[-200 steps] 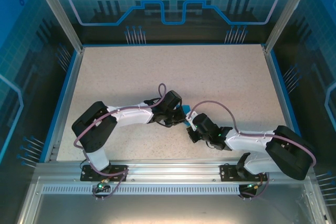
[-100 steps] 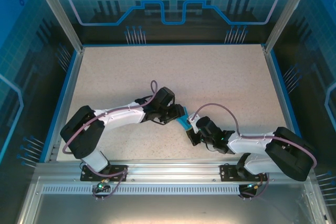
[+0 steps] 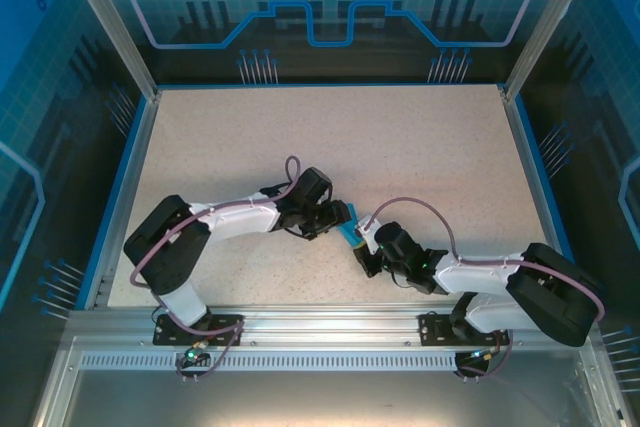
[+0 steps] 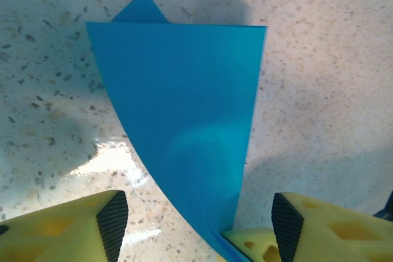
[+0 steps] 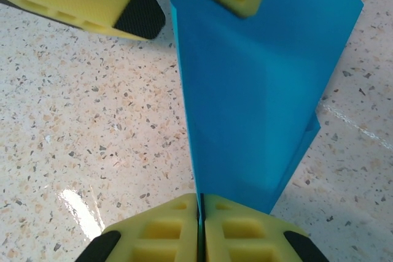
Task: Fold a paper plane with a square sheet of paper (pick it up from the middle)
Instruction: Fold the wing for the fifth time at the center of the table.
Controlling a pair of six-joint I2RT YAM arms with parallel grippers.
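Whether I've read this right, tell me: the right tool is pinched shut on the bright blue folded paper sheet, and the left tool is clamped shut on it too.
Wrong on the left tool: it is open, fingers apart either side of the bright blue folded paper sheet, as the left wrist view shows. The right tool is indeed pinched shut on it.

Blue paper plane (image 4: 184, 121), yellow jaws, blk pads (image 4: 113, 222), speckled beige table (image 3: 400, 137)
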